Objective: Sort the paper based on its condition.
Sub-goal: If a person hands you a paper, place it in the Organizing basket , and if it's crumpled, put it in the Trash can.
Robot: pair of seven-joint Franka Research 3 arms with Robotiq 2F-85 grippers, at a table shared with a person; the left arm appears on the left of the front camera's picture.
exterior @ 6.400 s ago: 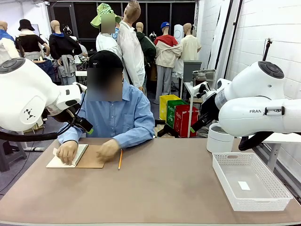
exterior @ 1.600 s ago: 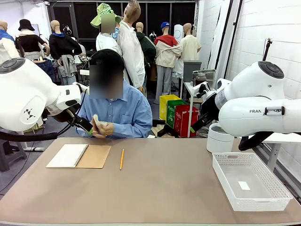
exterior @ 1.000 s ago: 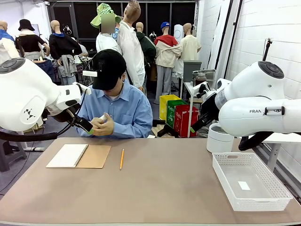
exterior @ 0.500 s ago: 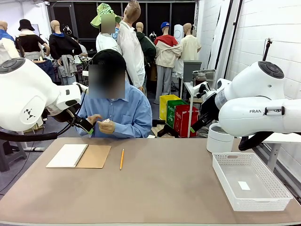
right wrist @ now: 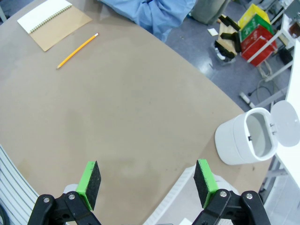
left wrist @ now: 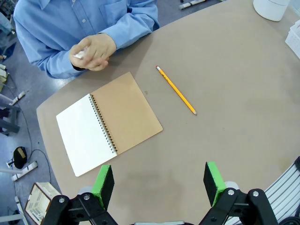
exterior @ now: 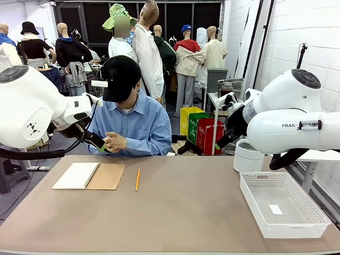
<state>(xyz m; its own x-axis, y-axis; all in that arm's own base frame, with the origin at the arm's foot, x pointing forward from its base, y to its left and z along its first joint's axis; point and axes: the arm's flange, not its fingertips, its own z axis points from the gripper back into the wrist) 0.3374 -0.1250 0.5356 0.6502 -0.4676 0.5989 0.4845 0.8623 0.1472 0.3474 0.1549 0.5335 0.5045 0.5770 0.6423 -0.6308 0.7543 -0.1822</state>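
While person (left wrist: 84,23) clutches paper (left wrist: 79,54), left hand (left wrist: 158,184), right hand (right wrist: 147,183) gape empty, right arm (exterior: 297,125) lettered FRAN

the paper (left wrist: 79,54), white, bunched into a small lump, mostly hidden between the person's hands (left wrist: 96,49), just beyond the tabletop (left wrist: 225,70) far edge

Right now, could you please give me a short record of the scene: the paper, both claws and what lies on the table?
paper: small white wad, looks crumpled, mostly hidden in the person's hands
left claw: open, empty, above the table
right claw: open, empty, above the table
notebook: lying open and flat
pencil: beside the notebook, not touching it
basket: white, on the robot's right, holding a small tag
bin: white, lid open
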